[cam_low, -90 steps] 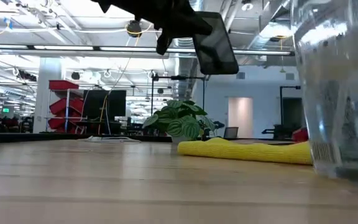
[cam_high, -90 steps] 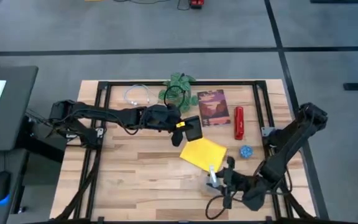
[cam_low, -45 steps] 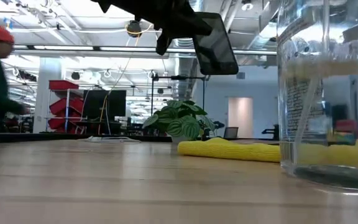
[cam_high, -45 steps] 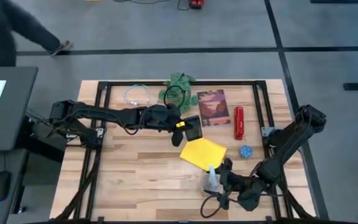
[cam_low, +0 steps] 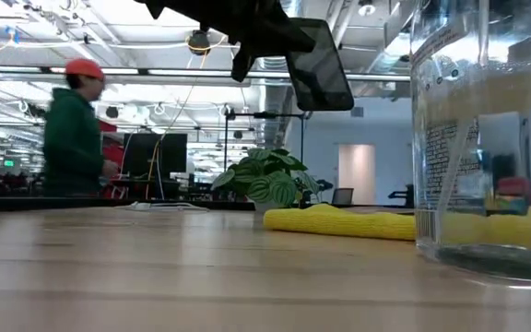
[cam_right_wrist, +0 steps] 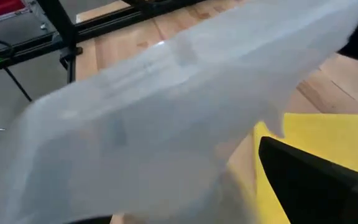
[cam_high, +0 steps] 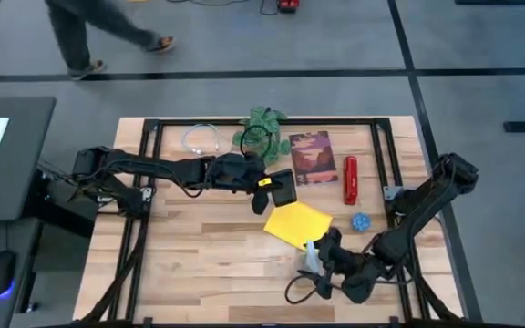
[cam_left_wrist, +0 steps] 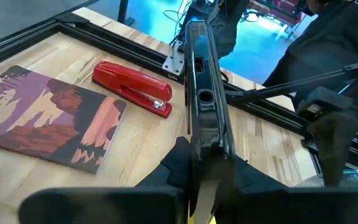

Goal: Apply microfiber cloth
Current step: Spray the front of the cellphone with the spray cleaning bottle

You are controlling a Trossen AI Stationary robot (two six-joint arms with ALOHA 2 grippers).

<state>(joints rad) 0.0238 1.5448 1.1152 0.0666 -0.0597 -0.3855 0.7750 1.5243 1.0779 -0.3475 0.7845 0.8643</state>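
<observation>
One microfiber cloth lies flat; left jaws grip one smartphone, right jaws one clear bottle.

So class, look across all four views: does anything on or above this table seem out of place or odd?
Yes: the phone is off the table, clamped in the left gripper above the flat yellow cloth. The right gripper holds a clear bottle beside the cloth.

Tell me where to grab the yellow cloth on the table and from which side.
Judging by its pose, pinch the microfiber cloth at its bare corner pointing toward the table's left, coming down from above. It lies flat and thin, and the right gripper with the clear bottle crowds the opposite edge.
</observation>
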